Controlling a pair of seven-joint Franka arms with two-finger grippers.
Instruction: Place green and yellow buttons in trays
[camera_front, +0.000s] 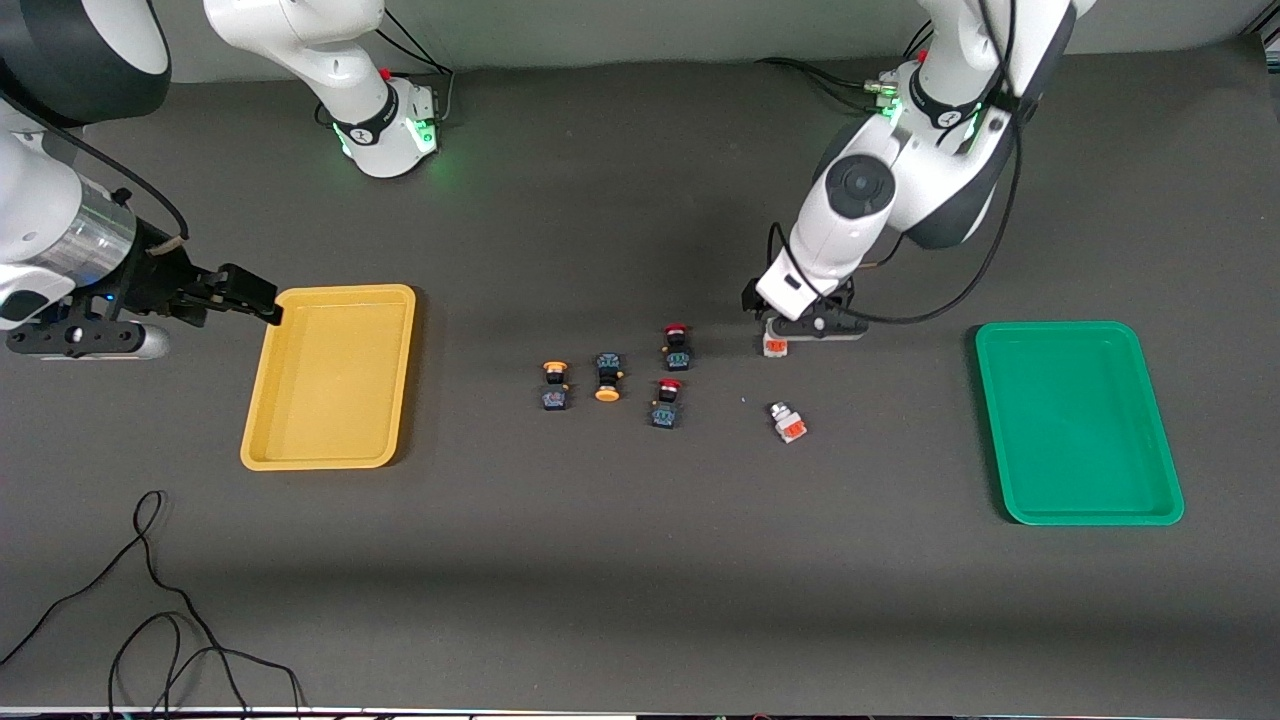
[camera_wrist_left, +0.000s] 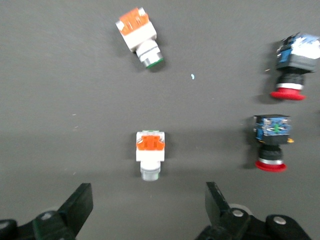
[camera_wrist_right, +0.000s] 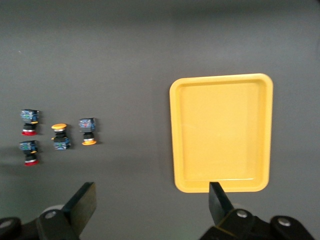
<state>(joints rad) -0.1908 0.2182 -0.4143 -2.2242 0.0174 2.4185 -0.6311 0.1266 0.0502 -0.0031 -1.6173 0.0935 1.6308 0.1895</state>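
Left gripper (camera_front: 812, 328) coming down toward one white button (camera_front: 775, 345), fingers spread – nothing held.
Second white button (camera_front: 789, 423) nearer the camera; two yellow buttons (camera_front: 556, 385) mid-table, beside red ones (camera_front: 676, 346). Right gripper (camera_front: 240, 292) open, moving high by yellow tray (camera_front: 330, 455) edge. Green tray (camera_front: 1080, 505) empty – left arm's end.

No legible text, brand, number or sign in any view. The bands on the arm bases near the table's robot-side edge carry small dark marks, too small to read. The blue-green patches on the black-bodied buttons at table centre show no readable characters. Both trays are unmarked.
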